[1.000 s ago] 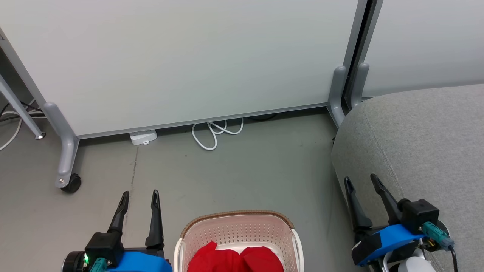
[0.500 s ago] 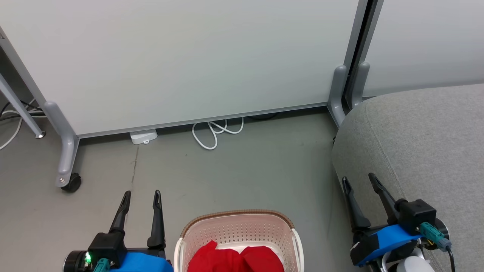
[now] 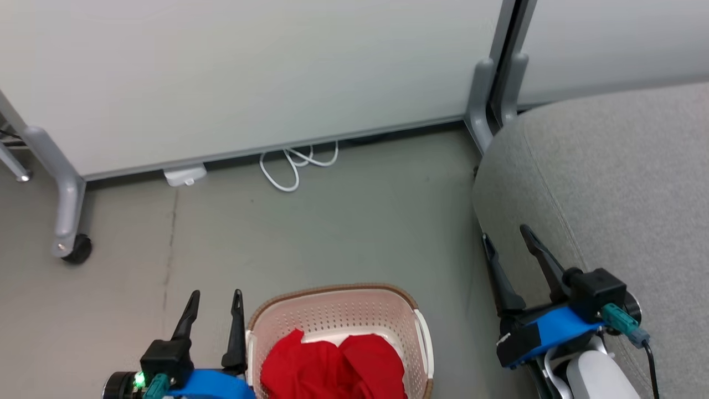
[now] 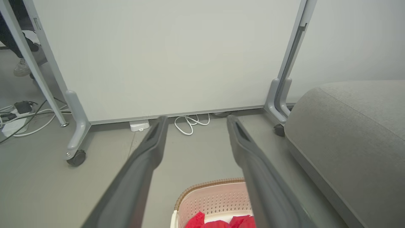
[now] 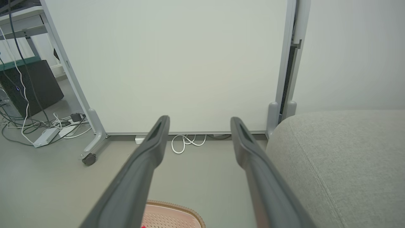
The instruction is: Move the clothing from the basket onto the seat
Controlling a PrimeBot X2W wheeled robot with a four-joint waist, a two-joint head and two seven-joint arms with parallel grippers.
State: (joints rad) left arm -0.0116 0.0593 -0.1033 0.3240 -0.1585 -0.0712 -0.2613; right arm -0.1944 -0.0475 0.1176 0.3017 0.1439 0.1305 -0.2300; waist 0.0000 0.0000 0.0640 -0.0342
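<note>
The cream basket (image 3: pixel 338 316) with its brown rim stands on the floor at the bottom middle of the head view, and the bright red clothing (image 3: pixel 332 366) lies bunched inside it. My left gripper (image 3: pixel 216 295) is open just left of the basket, nothing between its fingers. Open as well, my right gripper (image 3: pixel 505 235) sits beside the front edge of the grey sofa seat (image 3: pixel 609 183). The left wrist view looks down on the basket (image 4: pixel 212 196), the clothing (image 4: pixel 221 221) and the seat (image 4: pixel 354 133). The right wrist view catches the basket rim (image 5: pixel 177 210) and the seat (image 5: pixel 345 158).
A white partition panel (image 3: pixel 249 72) on grey wheeled legs (image 3: pixel 66 194) closes off the far side, with a coiled white cable (image 3: pixel 293 163) and a white power adapter (image 3: pixel 185 175) at its foot. Cables and a power strip (image 5: pixel 47 136) lie at the far left. Grey floor (image 3: pixel 332 233) lies between partition and basket.
The head camera has tilted down and shifted, so the whole scene sits higher and more of the basket and clothing shows. Both grippers stay open in about the same places.
</note>
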